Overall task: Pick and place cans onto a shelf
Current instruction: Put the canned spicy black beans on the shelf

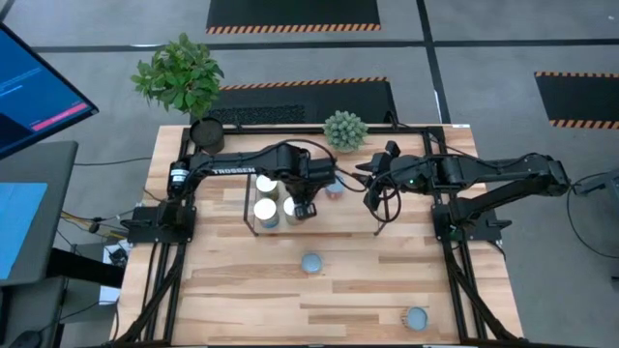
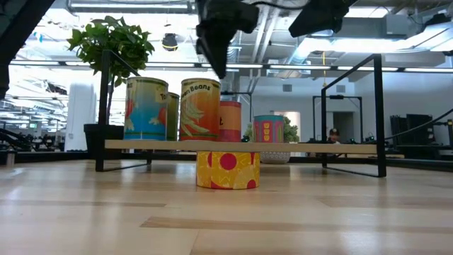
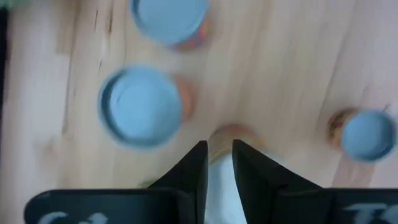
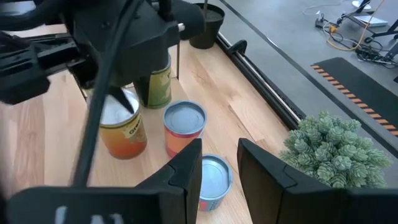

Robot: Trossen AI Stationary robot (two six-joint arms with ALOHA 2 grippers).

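Observation:
The shelf (image 1: pixel 350 218) (image 2: pixel 318 148) bears several cans: a blue-and-yellow one (image 2: pixel 146 108), a green one (image 4: pixel 159 87), an orange beans can (image 2: pixel 199 108) with a cream top (image 4: pixel 118 107), a red one (image 4: pixel 185 127) and a short one (image 4: pixel 213 178). Two more cans stand on the table, one yellow-red (image 1: pixel 311 263) (image 2: pixel 227 170) and one near the front right (image 1: pixel 416 317). My left gripper (image 1: pixel 305 207) (image 2: pixel 219 69) (image 3: pixel 219 148) hovers just above the beans can, its fingers almost together. My right gripper (image 1: pixel 371 187) (image 4: pixel 219 146) waits over the shelf's right part, its fingers also close together.
A leafy plant (image 1: pixel 179 72) in a black pot (image 1: pixel 206 132) and a small green succulent (image 1: pixel 345 129) (image 4: pixel 336 149) stand at the table's far edge. Black wire frames (image 2: pixel 375 113) rise at the shelf's ends. The table's near half holds only the two loose cans.

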